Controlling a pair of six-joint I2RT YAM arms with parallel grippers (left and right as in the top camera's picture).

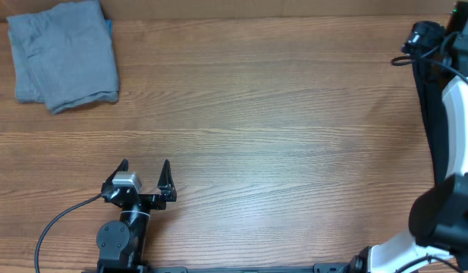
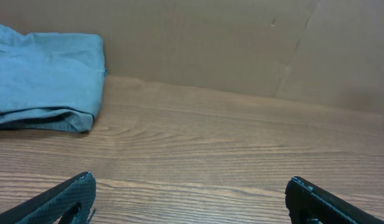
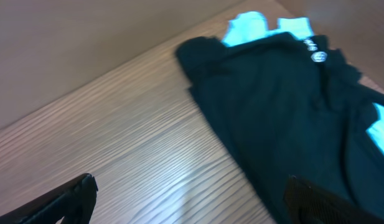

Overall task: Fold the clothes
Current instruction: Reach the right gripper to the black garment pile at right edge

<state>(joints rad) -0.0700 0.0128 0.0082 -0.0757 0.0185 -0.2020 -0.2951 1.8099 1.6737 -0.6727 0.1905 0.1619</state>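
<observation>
A black T-shirt [image 3: 285, 112] lies crumpled on the wooden table in the right wrist view, with a small white round logo [image 3: 317, 56] near its neck. It shows only partly in the overhead view. My right gripper [image 3: 190, 183] hangs open over it, the left finger above bare wood and the right finger above the black cloth, with nothing between them. A folded grey garment [image 1: 63, 53] lies at the far left corner, also seen as the grey garment [image 2: 45, 81] ahead-left of my left gripper [image 2: 190, 180]. The left gripper [image 1: 146, 164] stands open and empty near the front edge.
Pale blue-white cloth [image 3: 248, 26] pokes out behind the black T-shirt. A brown cardboard wall [image 2: 241, 43] backs the table. My right arm [image 1: 453, 114] runs along the table's right edge, with a cable [image 1: 59, 220] trailing from the left gripper.
</observation>
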